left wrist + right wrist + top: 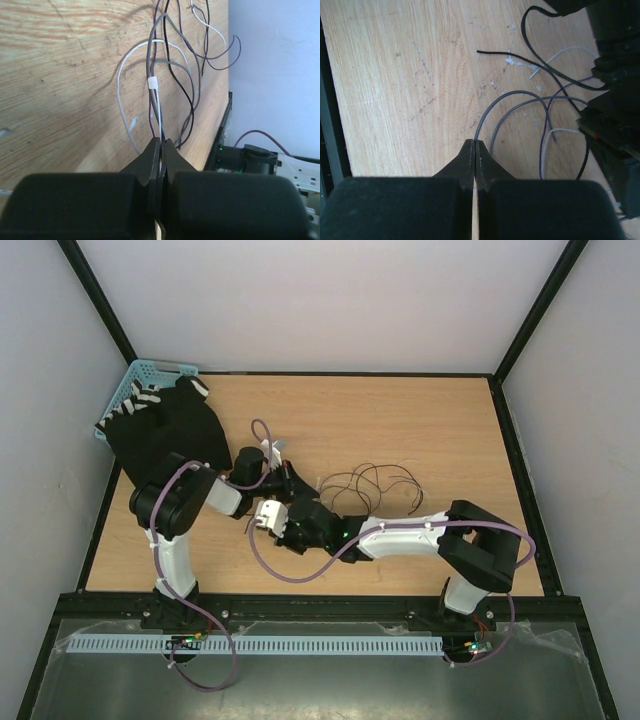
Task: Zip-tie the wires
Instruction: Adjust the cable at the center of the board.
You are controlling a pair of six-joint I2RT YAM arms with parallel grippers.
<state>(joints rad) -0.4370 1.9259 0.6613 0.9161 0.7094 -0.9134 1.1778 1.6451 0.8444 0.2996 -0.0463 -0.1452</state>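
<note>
– What has the left gripper (pixel 161 142) got?
– Its jaws are pressed together on the wires (pixel 156 112). The bundle runs straight out from the fingertips, its long axis in line with them. Just beyond, one white zip tie (pixel 153 83) sits on it, then the strands fan into loops over the wooden table (pixel 60 75).
– And the right gripper (pixel 475 142)?
– Clamped on one grey strand (pixel 490 107) that arches away from its tips.
– Arm poses?
– Two arms, elbows bent. The left arm (pixel 180 505) and right arm (pixel 420 537) each reach toward the other, wrists close together.
– Strand count?
– At least five: grey, black, purple, white. I cannot tell exactly.
</note>
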